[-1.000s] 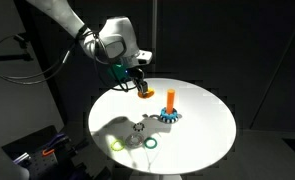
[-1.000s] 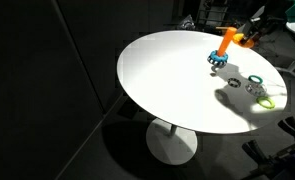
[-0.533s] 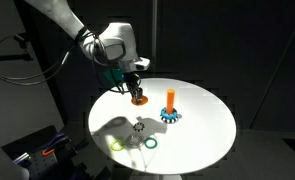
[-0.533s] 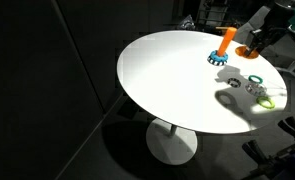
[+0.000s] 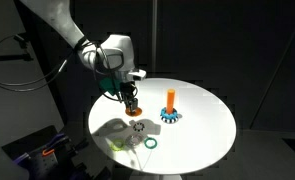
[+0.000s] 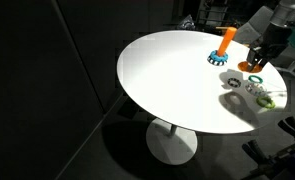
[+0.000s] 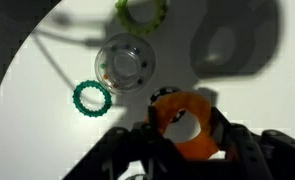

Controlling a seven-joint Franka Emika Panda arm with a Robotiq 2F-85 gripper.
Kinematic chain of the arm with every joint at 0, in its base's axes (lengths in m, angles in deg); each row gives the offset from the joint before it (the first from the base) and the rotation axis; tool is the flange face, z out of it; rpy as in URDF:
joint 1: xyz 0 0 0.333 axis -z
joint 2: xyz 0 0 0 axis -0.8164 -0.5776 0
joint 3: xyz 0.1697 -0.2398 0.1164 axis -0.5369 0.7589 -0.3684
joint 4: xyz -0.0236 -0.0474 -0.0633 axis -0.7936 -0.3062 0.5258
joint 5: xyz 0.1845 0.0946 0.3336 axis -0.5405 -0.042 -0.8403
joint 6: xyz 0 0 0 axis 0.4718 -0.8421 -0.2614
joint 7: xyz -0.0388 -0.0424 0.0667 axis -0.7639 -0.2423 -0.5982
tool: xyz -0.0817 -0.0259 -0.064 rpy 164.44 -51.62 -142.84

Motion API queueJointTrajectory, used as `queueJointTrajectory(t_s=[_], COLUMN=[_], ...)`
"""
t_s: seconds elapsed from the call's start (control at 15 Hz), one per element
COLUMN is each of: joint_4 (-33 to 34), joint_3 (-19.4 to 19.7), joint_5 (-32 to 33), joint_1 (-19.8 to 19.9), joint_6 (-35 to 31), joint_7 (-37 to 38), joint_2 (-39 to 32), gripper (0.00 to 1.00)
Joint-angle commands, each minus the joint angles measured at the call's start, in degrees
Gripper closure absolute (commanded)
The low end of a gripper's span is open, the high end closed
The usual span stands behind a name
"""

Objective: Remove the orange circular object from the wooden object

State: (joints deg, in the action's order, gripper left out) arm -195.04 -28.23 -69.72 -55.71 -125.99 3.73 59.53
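My gripper (image 5: 133,102) is partly open, with the orange ring (image 7: 184,122) at its fingers just above the white round table (image 5: 202,130), well away from the peg. The ring also shows in both exterior views (image 5: 134,107) (image 6: 254,67). The orange-brown upright peg (image 5: 171,99) stands in a blue toothed ring (image 5: 170,116) near the table's middle; it also shows in an exterior view (image 6: 226,41), bare of other rings. The gripper also shows in an exterior view (image 6: 257,62).
On the table near the gripper lie a clear ring (image 7: 125,62), a green ring (image 7: 91,97) and a yellow-green ring (image 7: 140,12). They also show in an exterior view (image 5: 137,128) (image 5: 149,143) (image 5: 119,144). The surroundings beyond the table are dark.
The gripper has moved down and away from the peg with the orange ring, toward the loose rings, and now hangs close above the table.
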Motion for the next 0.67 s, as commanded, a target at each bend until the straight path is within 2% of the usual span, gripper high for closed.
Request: queueJointTrajectory(t_s=[0.0, 0.07, 0.13, 0.6], joint_4=[-0.87, -0.98, -1.07, -0.89], joint_3=[-0.2, -0.11, -0.01, 0.48], joint_5=[3.17, 3.81, 4.4, 6.85], joint_1=[0.32, 0.21, 0.09, -0.36], joint_6=[-0.36, -0.3, -0.36, -0.13], joint_7=[0.62, 0.75, 0.92, 1.5], joint_2=[-1.48, -1.95, -2.43, -4.89], gripper=[0.38, 0.32, 0.36, 0.36])
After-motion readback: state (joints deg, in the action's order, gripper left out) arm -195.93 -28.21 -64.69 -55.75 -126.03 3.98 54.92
